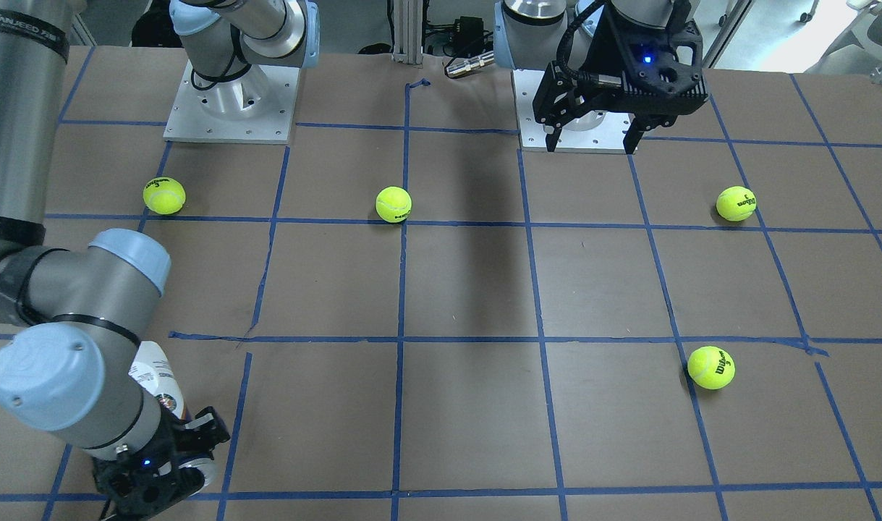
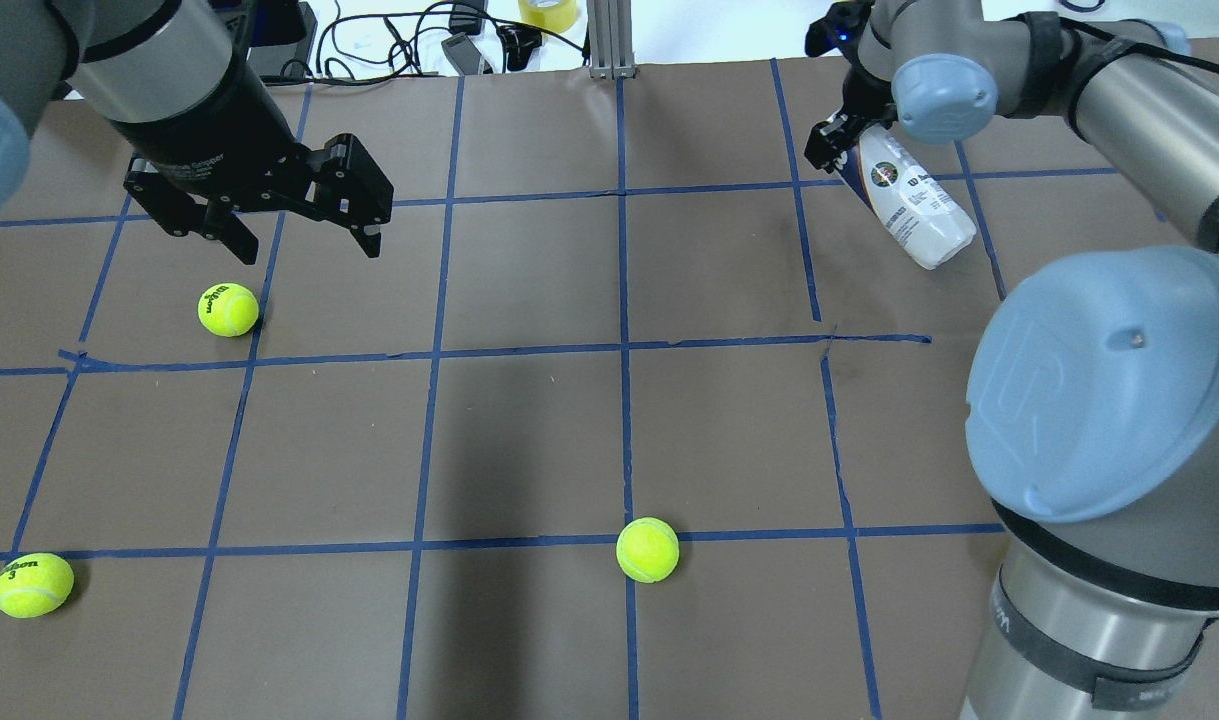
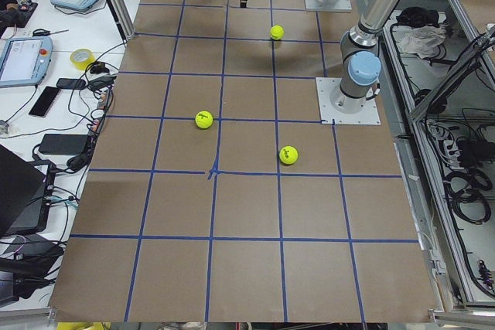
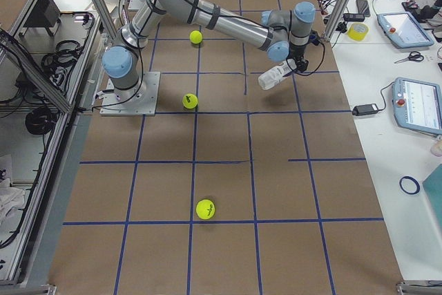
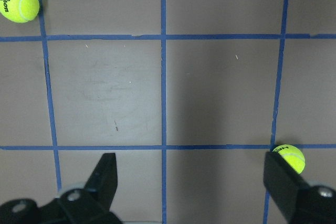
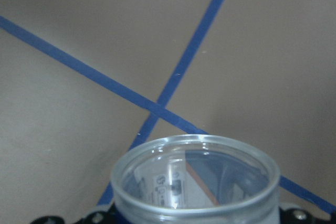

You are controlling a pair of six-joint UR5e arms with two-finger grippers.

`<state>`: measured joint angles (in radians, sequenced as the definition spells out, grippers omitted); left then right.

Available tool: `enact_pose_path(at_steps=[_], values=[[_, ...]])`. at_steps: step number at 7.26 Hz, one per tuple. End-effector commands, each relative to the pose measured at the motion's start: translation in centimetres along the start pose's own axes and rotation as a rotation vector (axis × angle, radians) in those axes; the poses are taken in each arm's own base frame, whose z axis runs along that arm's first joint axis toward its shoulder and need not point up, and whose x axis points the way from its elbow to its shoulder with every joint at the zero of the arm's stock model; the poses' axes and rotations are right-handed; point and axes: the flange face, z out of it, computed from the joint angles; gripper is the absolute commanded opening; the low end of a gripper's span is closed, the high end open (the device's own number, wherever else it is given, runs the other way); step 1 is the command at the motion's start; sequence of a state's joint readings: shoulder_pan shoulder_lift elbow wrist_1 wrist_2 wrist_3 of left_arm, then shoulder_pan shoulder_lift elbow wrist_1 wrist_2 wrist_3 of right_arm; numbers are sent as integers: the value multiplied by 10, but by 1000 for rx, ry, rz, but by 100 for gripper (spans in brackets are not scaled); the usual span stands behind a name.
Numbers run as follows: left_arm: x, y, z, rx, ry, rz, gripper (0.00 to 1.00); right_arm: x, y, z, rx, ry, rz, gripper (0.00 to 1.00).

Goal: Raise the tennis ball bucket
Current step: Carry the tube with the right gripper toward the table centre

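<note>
The tennis ball bucket (image 2: 911, 207) is a clear can with a white and navy label. My right gripper (image 2: 833, 141) is shut on its end and holds it tilted above the table at the far right. It also shows in the front view (image 1: 157, 375), partly behind the arm, and in the right exterior view (image 4: 276, 75). The right wrist view looks down on its open rim (image 6: 195, 153); it looks empty. My left gripper (image 2: 307, 248) hangs open and empty above the far left of the table, near a tennis ball (image 2: 228, 309).
Other tennis balls lie loose on the brown, blue-taped table: one at the near left (image 2: 33, 584), one near the middle front (image 2: 647, 549), and a fourth shows in the front view (image 1: 164, 195). My right arm's elbow (image 2: 1109, 380) fills the near right.
</note>
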<state>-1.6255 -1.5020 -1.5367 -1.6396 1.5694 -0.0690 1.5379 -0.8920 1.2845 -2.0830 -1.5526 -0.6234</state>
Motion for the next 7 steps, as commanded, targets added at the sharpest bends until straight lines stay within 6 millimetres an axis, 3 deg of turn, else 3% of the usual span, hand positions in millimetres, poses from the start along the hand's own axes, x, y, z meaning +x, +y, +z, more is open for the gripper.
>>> enact_pose_path(at_steps=[1,2,3,4,5,6,7], values=[[0,0,0,-2,-1,1,100,-72,-29,-12,14,2,-228,40],[-1,0,0,-2,-2,-1,100,-88,-32,-28,22,17,-349,34],[0,1,-1,0,-1,1,100,-110,-34,-25,18,8,-390,32],[0,0,0,-2,2,1,100,-163,-45,-16,21,-2,-475,36],[0,0,0,-2,2,1,100,-196,-57,-2,51,14,-590,35],[1,0,0,-2,3,1,100,-209,-61,3,74,9,-657,34],[1,0,0,-1,5,1,100,-254,-66,0,78,2,-727,34]])
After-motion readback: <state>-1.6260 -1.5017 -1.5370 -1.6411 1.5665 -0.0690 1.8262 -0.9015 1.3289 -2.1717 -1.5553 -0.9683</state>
